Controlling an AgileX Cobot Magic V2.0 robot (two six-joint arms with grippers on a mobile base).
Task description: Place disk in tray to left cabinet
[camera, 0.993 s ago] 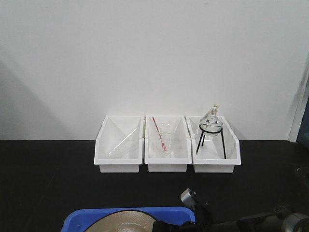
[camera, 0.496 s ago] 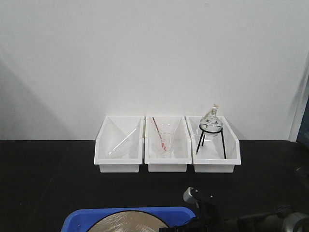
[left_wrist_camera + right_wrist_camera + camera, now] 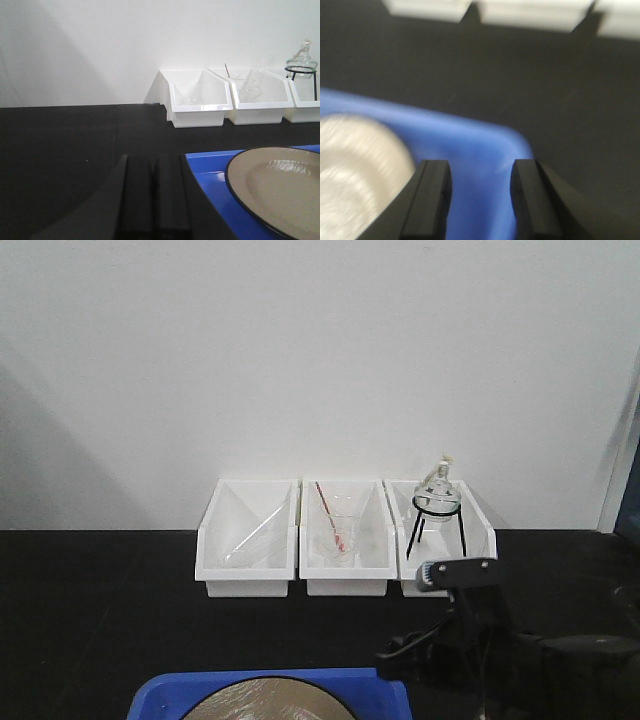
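The tan disk [image 3: 265, 702] with a thin black rim lies in the blue tray [image 3: 160, 695] at the table's front edge. My right gripper [image 3: 398, 660] is open and empty, raised just above the tray's far right corner. In the blurred right wrist view its jaws [image 3: 480, 190] stand apart over the tray [image 3: 470, 140], with the disk [image 3: 355, 160] to their left. My left gripper [image 3: 154, 195] is shut and empty, well above the black table just left of the tray [image 3: 210, 170] and disk [image 3: 280, 190]. The left cabinet is out of view.
Three white bins stand in a row by the back wall: the left bin [image 3: 247, 540] holds a glass rod, the middle one [image 3: 344, 540] a beaker with a red stirrer, the right one [image 3: 445, 540] a flask on a black tripod. The table top [image 3: 90, 620] is black.
My right arm has risen and drawn back to the right, from low over the disk to above the tray's right corner. The disk stays in the tray.
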